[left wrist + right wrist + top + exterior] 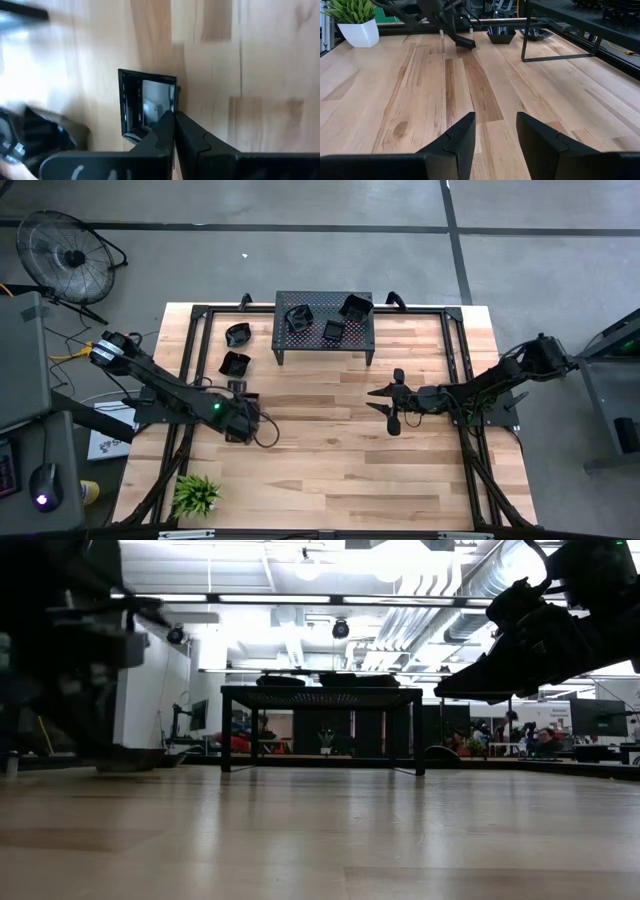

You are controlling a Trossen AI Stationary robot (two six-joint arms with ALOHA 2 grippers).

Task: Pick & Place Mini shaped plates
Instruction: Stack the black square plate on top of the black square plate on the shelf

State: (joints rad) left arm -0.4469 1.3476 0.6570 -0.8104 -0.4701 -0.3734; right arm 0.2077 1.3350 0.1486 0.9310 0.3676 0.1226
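A small square glossy black plate (147,107) sits in front of my left gripper (174,119), which is shut on it at the table's left middle (243,395). The right wrist view shows this plate (465,44) tilted, low over the wood. Two more mini plates (238,335) (235,364) rest on the table left of the black perforated stand (324,298). Three plates (298,318) (333,330) (356,307) lie on the stand's top. My right gripper (395,402) (495,135) waits open over bare wood at the right middle. My left gripper pinches one raised rim (173,102) of the square plate between its two shut fingers (162,131). The fingers come slanting down from the table's left side. The plate is tilted, its hollow facing the wrist camera. Whether its lower edge touches the wood, I cannot tell.
A small green plant in a white pot (197,495) stands at the near left corner. The black frame rails (455,340) run along the table's edges. Open wood (320,440) lies between the two grippers and toward the near edge.
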